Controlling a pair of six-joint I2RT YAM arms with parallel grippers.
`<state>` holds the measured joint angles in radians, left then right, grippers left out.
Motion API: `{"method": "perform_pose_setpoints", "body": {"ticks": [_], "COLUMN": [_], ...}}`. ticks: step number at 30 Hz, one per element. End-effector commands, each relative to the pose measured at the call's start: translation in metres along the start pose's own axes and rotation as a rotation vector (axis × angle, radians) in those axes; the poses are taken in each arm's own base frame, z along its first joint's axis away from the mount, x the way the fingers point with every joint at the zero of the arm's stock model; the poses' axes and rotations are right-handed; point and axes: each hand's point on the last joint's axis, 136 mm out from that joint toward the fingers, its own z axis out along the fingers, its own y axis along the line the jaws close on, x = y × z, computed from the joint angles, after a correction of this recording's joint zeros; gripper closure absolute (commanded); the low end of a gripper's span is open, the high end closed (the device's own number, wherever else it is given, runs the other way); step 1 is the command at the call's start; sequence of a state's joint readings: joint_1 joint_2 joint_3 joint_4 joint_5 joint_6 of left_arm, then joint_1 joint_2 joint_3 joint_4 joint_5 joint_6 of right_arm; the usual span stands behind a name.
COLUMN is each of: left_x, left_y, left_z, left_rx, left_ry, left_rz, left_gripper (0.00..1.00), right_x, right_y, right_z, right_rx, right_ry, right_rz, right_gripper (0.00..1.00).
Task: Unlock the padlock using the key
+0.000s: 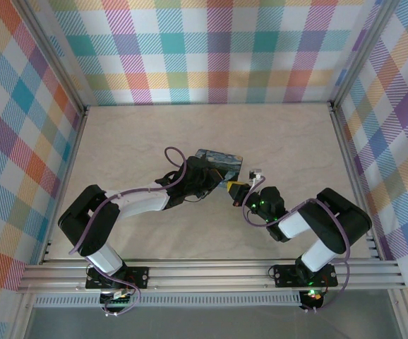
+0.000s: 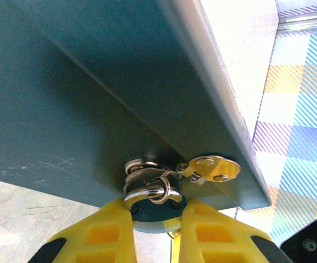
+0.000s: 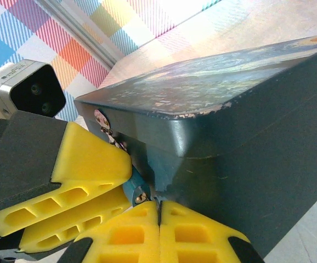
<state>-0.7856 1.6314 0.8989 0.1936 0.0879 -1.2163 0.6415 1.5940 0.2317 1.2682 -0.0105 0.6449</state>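
Padlock (image 2: 147, 192) hard to pick out from above, buried where left hand (image 1: 223, 184) and right hand (image 1: 236, 191) meet just right of centre, at the lower right corner of the tin (image 1: 219, 161). Plain in the left wrist view instead: silvery shackle hooked through the tin's hasp (image 2: 209, 169), dark bluish body low at centre, partly hidden by and pinched between the left hand's yellow fingers (image 2: 112, 233), closed on the padlock. Most of that frame blocked by the tin's dark teal side; strip of worktop (image 2: 16, 219) lower left, plaid wall far right, blurred black corner of something lower right. In the right wrist view, right hand's fingers at bottom centre, pressed flat together with a mere seam between; cannot tell of any key in that seam. Just above it, a bluish sliver of padlock with a small metal piece, too small to read, against the tin's corner. Left fingers slanting in from the left there, wrist camera (image 3: 27, 93) upper left. Painted lid seen here and from above; scratched plain side in the left wrist view.
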Motion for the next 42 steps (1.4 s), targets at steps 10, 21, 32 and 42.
{"method": "perform_pose_setpoints", "body": {"ticks": [10,21,32,42], "left_x": [0.0067,0.0069,0.007,0.0067], "left_y": [-0.0306,-0.0315,-0.0315,-0.0339], "left_z": [-0.007,-0.0077,-0.008,-0.0085], "left_rx": [0.095,0.098,0.1,0.108], "left_ry": [0.02,0.02,0.02,0.021], "left_rz": [0.007,0.006,0.003,0.003], "left_gripper": [0.82,0.82,0.82,0.82], "right_x": [-0.014,-0.0117,-0.0119,-0.0111], "right_y": [0.0143,0.013,0.0134,0.0142], "right_z": [-0.0046,-0.0063,-0.0081,-0.0065], "right_rx": [-0.054,-0.053,-0.057,-0.063], "right_ry": [-0.047,-0.043,-0.05,-0.044], "right_rz": [0.008,0.015,0.023,0.028], "right_gripper": [1.0,1.0,1.0,1.0]}}
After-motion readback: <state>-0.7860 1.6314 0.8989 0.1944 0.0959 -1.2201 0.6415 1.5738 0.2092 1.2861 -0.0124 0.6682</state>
